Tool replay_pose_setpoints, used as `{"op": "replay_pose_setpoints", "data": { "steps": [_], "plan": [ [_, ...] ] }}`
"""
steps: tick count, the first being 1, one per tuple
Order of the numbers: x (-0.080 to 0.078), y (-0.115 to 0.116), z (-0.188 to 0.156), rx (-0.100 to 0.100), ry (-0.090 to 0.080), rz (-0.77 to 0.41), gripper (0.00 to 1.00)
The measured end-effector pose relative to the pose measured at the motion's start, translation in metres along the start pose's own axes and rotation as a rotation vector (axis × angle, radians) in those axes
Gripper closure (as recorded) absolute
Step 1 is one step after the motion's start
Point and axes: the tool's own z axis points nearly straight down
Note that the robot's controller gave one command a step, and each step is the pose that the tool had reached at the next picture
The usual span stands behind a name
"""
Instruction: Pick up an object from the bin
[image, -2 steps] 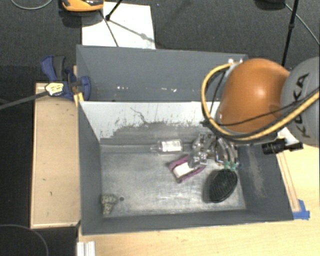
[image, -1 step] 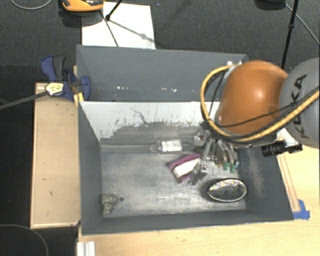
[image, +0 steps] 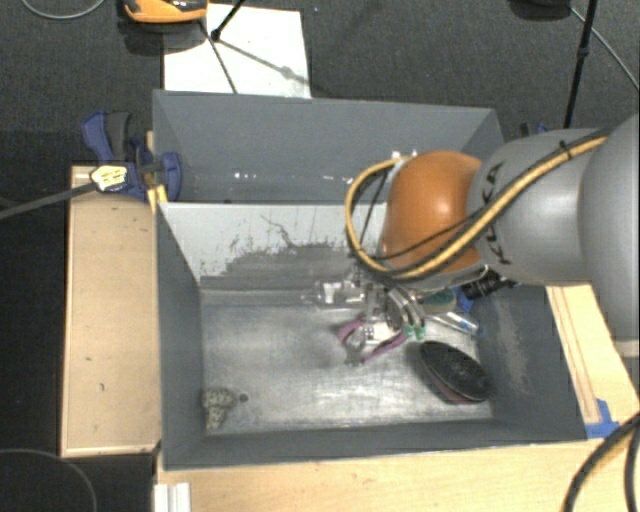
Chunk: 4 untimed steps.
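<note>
One arm (image: 560, 210) angles down, tool (image: 370, 335) near black oval (image: 455, 370).

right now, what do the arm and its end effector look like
The arm is a thick, rounded silver-grey casing with dark KUKA lettering. An orange dome cover sits at its wrist, with black and yellow cables looped around it. The end effector below is small and metallic, with purple and green wires.

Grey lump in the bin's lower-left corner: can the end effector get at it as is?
Probably yes. The grey lump lies alone on bare bin floor, with nothing between it and the end effector; the corner walls may crowd the approach.
</note>
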Motion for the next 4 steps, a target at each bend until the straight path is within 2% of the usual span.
{"op": "replay_pose_setpoints", "data": {
  "steps": [1, 2, 3, 4],
  "plan": [
    [0.006, -0.021, 0.038, -0.004, -0.005, 0.164, 0.0],
    [0.003, -0.022, 0.036, -0.005, -0.017, 0.168, 1.0],
    [0.006, -0.022, 0.039, -0.003, -0.006, 0.167, 0.0],
    [-0.006, -0.058, 0.04, -0.007, -0.01, 0.429, 0.0]
  ]
}}
